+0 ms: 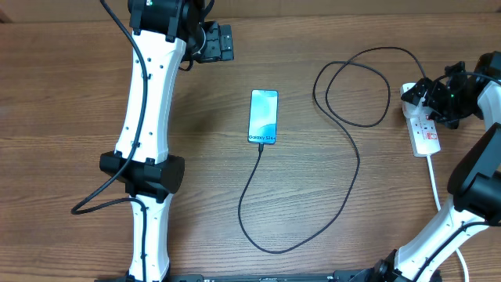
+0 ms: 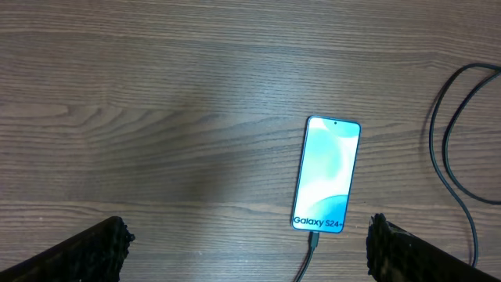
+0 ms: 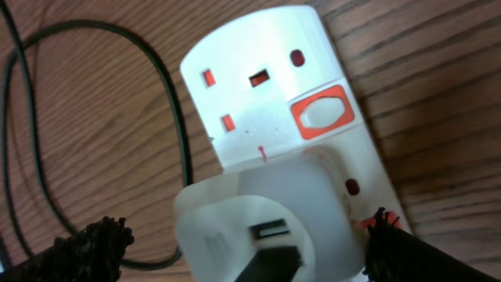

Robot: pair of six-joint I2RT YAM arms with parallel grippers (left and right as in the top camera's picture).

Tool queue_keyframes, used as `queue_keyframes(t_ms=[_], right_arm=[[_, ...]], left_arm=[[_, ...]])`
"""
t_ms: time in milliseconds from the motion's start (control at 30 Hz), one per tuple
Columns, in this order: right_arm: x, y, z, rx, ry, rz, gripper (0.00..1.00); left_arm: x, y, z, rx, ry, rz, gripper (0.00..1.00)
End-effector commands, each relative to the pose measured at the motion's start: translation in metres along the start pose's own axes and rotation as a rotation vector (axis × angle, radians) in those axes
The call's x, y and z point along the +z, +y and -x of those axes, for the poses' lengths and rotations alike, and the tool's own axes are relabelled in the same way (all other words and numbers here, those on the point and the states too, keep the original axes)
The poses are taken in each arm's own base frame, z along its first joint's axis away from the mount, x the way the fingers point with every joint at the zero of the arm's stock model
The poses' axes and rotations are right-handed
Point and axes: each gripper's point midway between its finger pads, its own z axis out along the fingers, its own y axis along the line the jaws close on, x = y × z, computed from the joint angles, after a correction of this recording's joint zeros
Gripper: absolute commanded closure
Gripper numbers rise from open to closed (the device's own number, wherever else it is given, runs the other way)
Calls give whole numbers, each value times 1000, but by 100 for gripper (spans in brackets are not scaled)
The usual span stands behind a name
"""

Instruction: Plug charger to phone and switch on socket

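Observation:
The phone (image 1: pixel 264 117) lies flat mid-table with its light blue screen up; it also shows in the left wrist view (image 2: pixel 327 174). The charger's black cable (image 1: pixel 344 180) loops from the phone's near end, where its connector tip (image 2: pixel 314 241) sits in the port, over to the right. It ends in a black plug (image 3: pixel 275 260) in a white adapter (image 3: pixel 258 207) on the socket (image 3: pixel 266 86). A red-framed switch (image 3: pixel 319 113) shows beside the free outlet. My left gripper (image 2: pixel 247 231) hovers open, far-left of the phone (image 1: pixel 221 43). My right gripper (image 3: pixel 246 233) hangs open over the adapter.
The socket's thick white cord (image 1: pixel 435 184) runs toward the near right edge past my right arm's base. Loops of black cable (image 1: pixel 352 86) lie left of the socket (image 1: pixel 423 129). My left arm (image 1: pixel 145 117) stretches along the table's left side.

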Motion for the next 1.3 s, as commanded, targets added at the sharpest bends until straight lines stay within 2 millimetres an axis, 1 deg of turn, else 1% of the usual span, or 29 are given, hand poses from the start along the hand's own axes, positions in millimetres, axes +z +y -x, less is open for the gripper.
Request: queue_keyframes(t_ms=[0,533,767,1267], right_arm=[[6,1,-5,-7,15,4,0],[7,1,-1,-15,-3,8,0],[9,8,-3,-13,0,53,0],[9,8,-11,2,32,53,0]], left_arm=[[5,1,0,24,6,15,0],[5,1,0,24,6,15,0],[5,1,0,24,6,15,0],[5,1,0,24,6,15,0]])
